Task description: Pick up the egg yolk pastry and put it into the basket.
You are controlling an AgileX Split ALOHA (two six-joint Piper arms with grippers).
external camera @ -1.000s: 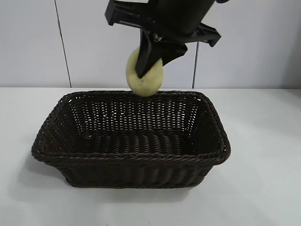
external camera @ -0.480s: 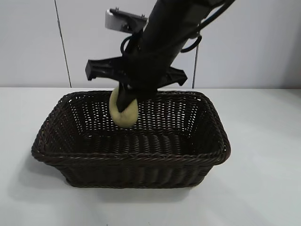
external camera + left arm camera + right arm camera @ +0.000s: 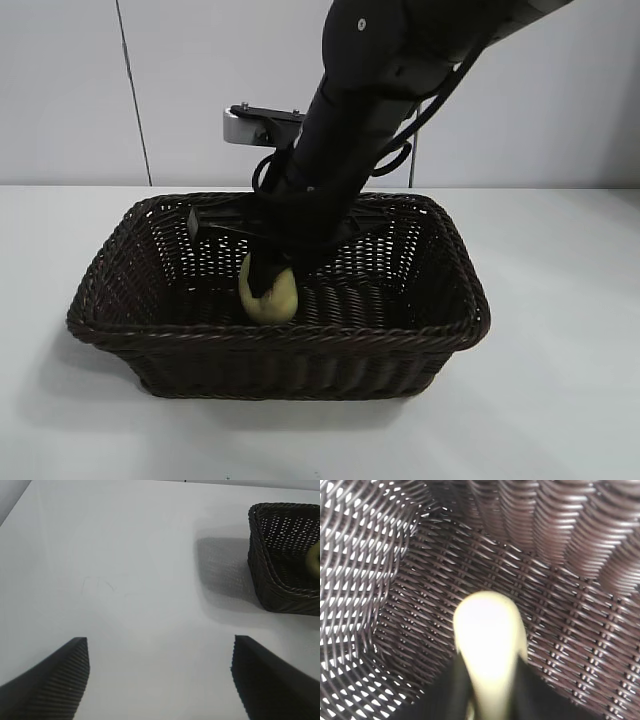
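Observation:
The pale yellow egg yolk pastry (image 3: 272,298) is down inside the dark brown woven basket (image 3: 280,336), near its front wall and left of the middle. My right gripper (image 3: 266,278) reaches into the basket from above. In the right wrist view its two dark fingers press both sides of the pastry (image 3: 489,630), so the gripper (image 3: 491,667) is shut on it just over the wicker floor (image 3: 570,625). Whether the pastry touches the floor I cannot tell. My left gripper (image 3: 160,672) hangs open over bare table, off to the side of the basket (image 3: 280,580).
The basket stands on a white table (image 3: 560,400) with a pale wall panel (image 3: 70,90) behind. The right arm (image 3: 370,110) slants down from the upper right over the basket's back rim. A sliver of the pastry (image 3: 315,560) shows in the left wrist view.
The right arm has come down and to the left, carrying the pastry from above the back rim into the basket. The left gripper has not moved.

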